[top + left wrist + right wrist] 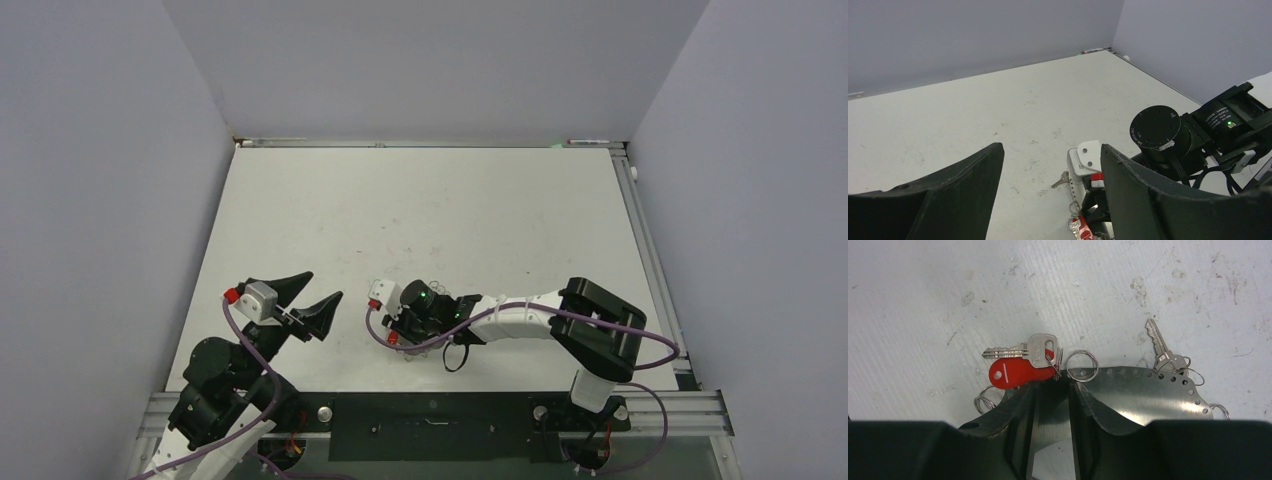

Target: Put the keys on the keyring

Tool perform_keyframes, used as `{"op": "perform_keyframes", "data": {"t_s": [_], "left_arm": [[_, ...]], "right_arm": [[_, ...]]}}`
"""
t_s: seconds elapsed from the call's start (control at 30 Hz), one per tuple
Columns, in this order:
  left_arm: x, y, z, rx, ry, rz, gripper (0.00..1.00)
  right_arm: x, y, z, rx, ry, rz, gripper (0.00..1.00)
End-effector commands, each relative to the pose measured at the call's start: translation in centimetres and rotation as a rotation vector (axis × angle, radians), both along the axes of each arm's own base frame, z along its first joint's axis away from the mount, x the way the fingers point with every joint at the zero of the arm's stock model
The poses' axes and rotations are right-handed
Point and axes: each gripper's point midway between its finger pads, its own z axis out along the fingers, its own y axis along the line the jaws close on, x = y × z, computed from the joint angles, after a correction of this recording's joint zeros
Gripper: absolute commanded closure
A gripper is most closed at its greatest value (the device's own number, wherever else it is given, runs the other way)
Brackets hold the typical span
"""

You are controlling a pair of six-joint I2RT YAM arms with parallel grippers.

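Observation:
The keyring (1148,392), a flat shiny metal hoop with small holes round its rim, lies on the white table. A silver key (1023,350) with a red tag (1015,372) hangs from a wire loop at the rim. A plain key (1159,342) sits on a loop further right. My right gripper (1064,382) is down over the hoop's band with its jaws a narrow gap apart; the band shows flat between them and nothing is clamped. My left gripper (1050,150) hangs open to the left, empty; past it show the hoop's rim (1078,192) and the red tag (1083,230).
Empty wire loops (1082,365) stand round the hoop's rim. A black cable loop (455,357) hangs from the right arm (520,315). Grey walls close in the table (430,200) on three sides, and a metal rail (640,230) runs along its right edge.

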Motion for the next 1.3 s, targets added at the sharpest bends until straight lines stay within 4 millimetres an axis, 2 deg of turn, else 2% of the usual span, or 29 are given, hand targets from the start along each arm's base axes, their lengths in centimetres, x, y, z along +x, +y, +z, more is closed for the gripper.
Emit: {"op": "perform_keyframes", "data": {"t_s": [0.0,0.13,0.27,0.6,0.93,1.0,1.13,1.27], "left_arm": [[-0.2,0.1,1.5,-0.012,-0.032,-0.005,0.32],[-0.2,0.1,1.5,-0.011,-0.031,-0.005,0.32],[-0.2,0.1,1.5,-0.011,-0.030,-0.005,0.32],[-0.1,0.1,1.4,-0.008,-0.027,-0.004,0.32],[-0.1,0.0,1.4,-0.006,-0.026,-0.006,0.32],[-0.1,0.0,1.4,-0.006,-0.026,-0.005,0.32],[-0.1,0.0,1.4,-0.005,-0.025,-0.005,0.32],[-0.1,0.1,1.4,-0.005,-0.026,-0.002,0.32]], "right_arm": [[1.0,2.2,2.9,0.109,-0.039,0.028,0.71],[1.3,2.5,3.8,0.139,-0.045,0.028,0.70],[1.6,2.7,3.8,0.143,-0.045,0.030,0.70],[2.1,3.3,2.9,0.132,-0.043,0.029,0.73],[1.9,2.7,1.7,0.103,-0.019,0.031,0.78],[1.9,2.6,1.7,0.100,-0.021,0.029,0.80],[1.9,2.4,1.6,0.090,-0.022,0.031,0.94],[1.6,2.4,2.0,0.099,-0.022,0.045,0.95]]}}
